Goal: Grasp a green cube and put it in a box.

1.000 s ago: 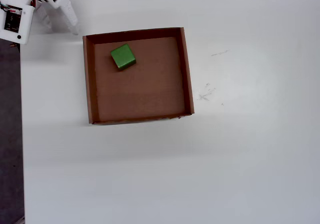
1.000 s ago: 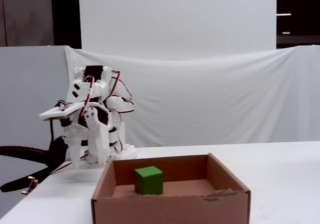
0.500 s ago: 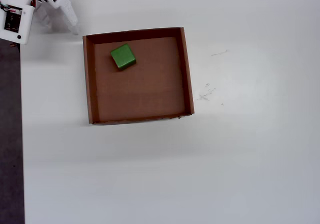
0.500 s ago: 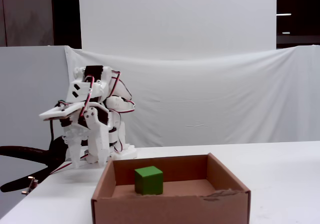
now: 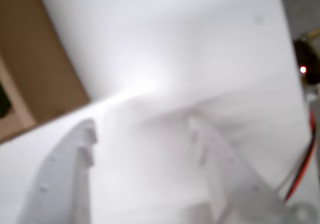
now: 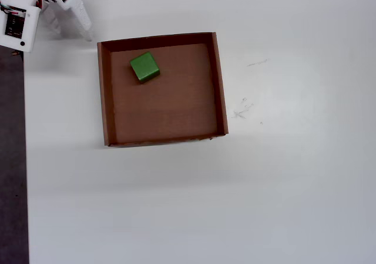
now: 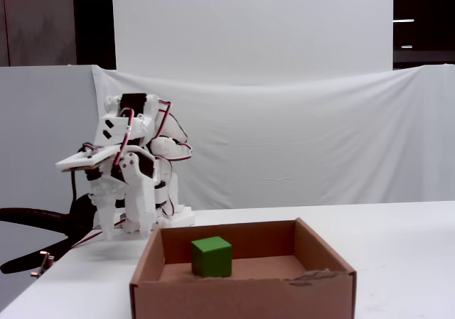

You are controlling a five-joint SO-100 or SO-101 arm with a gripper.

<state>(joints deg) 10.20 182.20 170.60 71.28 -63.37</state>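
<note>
Jaws: white two-finger gripper (image 5: pixel 142 134) parted, holding nothing, above bare white table (image 6: pixel 282 187).
Cube: small bright-green cube (image 6: pixel 144 66) on floor of shallow brown cardboard box (image 6: pixel 220 82), near one corner.

Green cube (image 6: pixel 144 66) sits flat, slightly rotated, in brown cardboard box (image 6: pixel 220 87), near its top-left corner, overhead view.

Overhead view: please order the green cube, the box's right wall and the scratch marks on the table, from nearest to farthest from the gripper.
The gripper is at top left.
1. green cube, in the box's upper-left part.
2. box's right wall, farther right.
3. scratch marks, on the table beyond that wall.
</note>
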